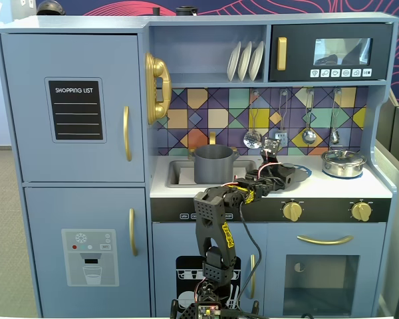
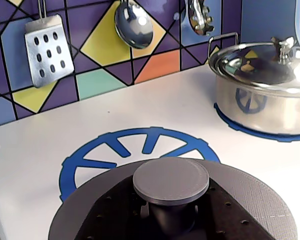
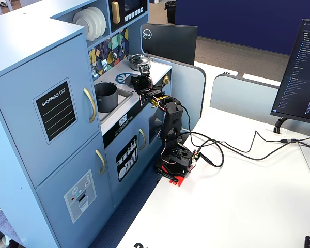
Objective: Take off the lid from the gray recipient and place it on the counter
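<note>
The claw grips the lid by its knob, flat over the blue burner ring; bare tabletop lies directly beneath, right of the open gray recipient.

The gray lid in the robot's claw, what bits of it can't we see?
- Wrist view: the lid is cut off by the bottom edge, and the claw's fingers hide part of it.
- A fixed view: the claw blocks the lid; touching the counter? Cannot tell.
- Another fixed view: lid too small.
</note>
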Robot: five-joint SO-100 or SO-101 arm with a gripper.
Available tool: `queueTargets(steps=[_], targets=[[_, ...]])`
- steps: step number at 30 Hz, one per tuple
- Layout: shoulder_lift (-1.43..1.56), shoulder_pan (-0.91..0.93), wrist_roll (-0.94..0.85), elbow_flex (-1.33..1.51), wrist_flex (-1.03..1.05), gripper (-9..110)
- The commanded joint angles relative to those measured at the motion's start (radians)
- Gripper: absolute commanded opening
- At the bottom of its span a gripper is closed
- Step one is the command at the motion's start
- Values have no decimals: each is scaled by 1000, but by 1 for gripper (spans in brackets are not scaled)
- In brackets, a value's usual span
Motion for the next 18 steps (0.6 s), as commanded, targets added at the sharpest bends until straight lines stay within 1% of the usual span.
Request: queueTargets(steps=[1, 11, 15, 18], targets=[[-9, 0, -9, 2, -61, 0], [-35, 8, -9, 35, -94, 0], [-21, 23, 11, 54, -107, 18], [-5, 38, 15, 67, -114, 26]])
